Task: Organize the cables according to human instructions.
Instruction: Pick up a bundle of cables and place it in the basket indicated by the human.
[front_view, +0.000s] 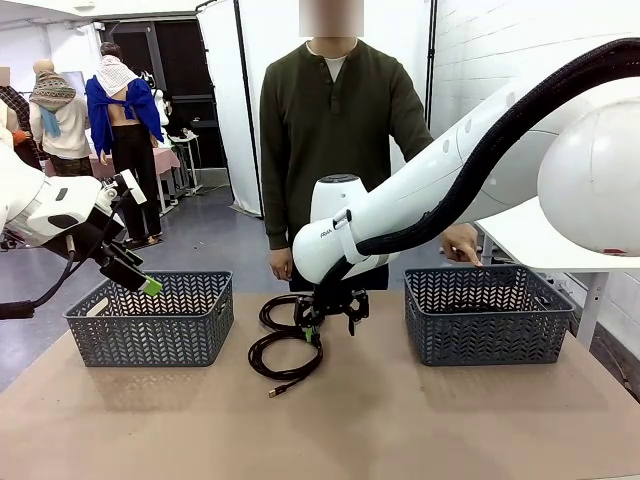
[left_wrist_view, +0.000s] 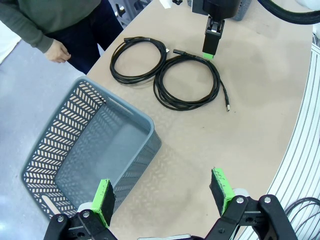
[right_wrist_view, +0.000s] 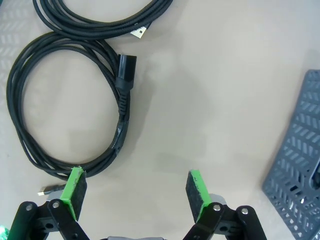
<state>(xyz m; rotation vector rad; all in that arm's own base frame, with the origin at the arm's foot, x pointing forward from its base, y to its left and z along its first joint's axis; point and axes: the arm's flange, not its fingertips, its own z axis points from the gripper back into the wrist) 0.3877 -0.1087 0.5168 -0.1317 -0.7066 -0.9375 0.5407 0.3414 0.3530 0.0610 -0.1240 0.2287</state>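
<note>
- The right tool (front_view: 331, 312) hangs low over the middle of the worktop (front_view: 400, 420). Its jaws are wide open and hold nothing.
- In the right wrist view, the right tool (right_wrist_view: 135, 187) has one green pad (right_wrist_view: 75, 186) over the cord of the first cable (right_wrist_view: 122, 115). It does not touch the cord.
- Two cables lie as flat coils at the centre of the front view, between the left basket (front_view: 150, 322) and the right basket (front_view: 487, 320).
- The first cable (front_view: 285, 352) lies lower in the frame. The second cable (front_view: 272, 312) is just beside it, higher up.
- The left tool (front_view: 138, 278) is in the air at the left of the frame, above the left basket's rim. It is also open and empty.
- The person (front_view: 335, 130) stands behind the worktop, with one hand (front_view: 462, 242) at the back rim of the right basket.
</note>
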